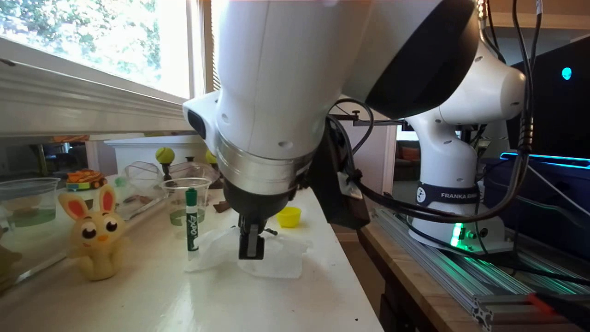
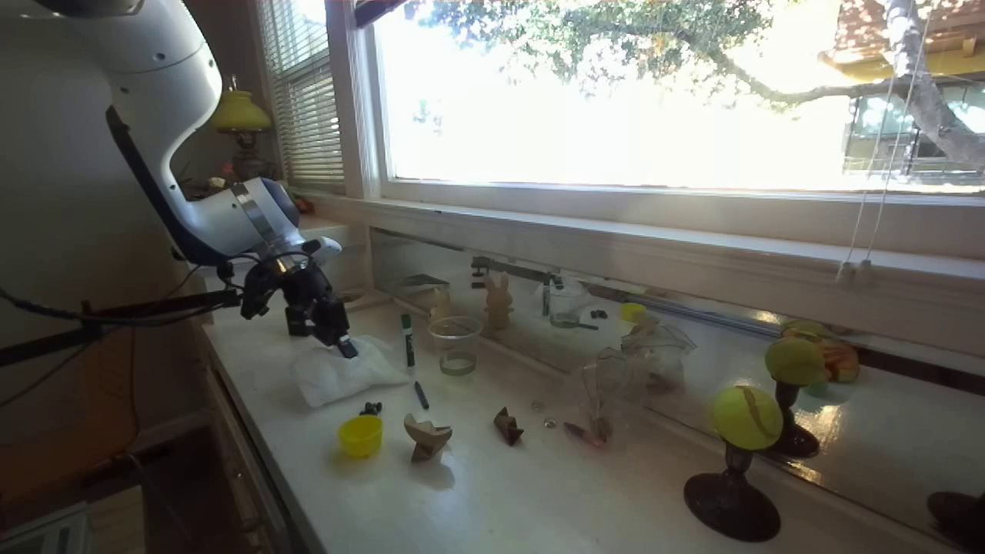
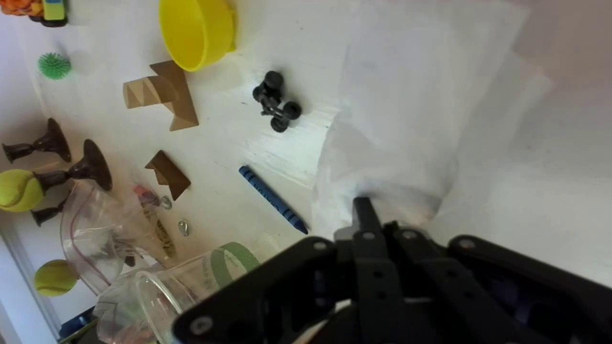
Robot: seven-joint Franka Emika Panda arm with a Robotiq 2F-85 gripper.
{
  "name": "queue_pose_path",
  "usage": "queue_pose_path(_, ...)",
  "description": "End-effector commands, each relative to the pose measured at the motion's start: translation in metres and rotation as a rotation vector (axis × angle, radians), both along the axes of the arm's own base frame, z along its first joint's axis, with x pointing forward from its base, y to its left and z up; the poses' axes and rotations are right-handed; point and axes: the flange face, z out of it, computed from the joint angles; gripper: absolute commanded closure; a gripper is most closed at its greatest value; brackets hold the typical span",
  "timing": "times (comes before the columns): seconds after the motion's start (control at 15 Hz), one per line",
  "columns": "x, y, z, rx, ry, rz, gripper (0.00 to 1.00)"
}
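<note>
From the left in an exterior view, the white sheet [image 2: 331, 381] lies crumpled on the counter [image 2: 469, 512]. The tool [image 2: 348, 351] points down at it, fingers together, tips at the sheet; whether they pinch a fold of it, I cannot tell. Next, the yellow cup [image 2: 360, 437] stands mouth up, with the black wheels [image 2: 371, 408] between it and the sheet. The green-capped marker [image 2: 409, 342] stands upright near the sheet. The blue crayon [image 2: 421, 395] lies near the tan piece [image 2: 425, 438]. The clear cup [image 2: 455, 346] stands just right of the marker. Farther right come the brown piece [image 2: 508, 425], the clear bag [image 2: 606, 388] and, well apart, a ball [image 2: 746, 417] on a dark stand [image 2: 732, 506].
</note>
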Motion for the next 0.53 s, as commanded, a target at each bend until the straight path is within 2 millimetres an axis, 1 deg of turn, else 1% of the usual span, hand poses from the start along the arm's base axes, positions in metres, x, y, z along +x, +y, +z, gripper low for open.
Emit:
queue_pose_path(0.0,0.003,-0.004,-0.005,0.085,-0.026,-0.061,1.0)
queue_pose_path(0.47,0.005,-0.011,-0.016,0.141,-0.038,-0.11,1.0)
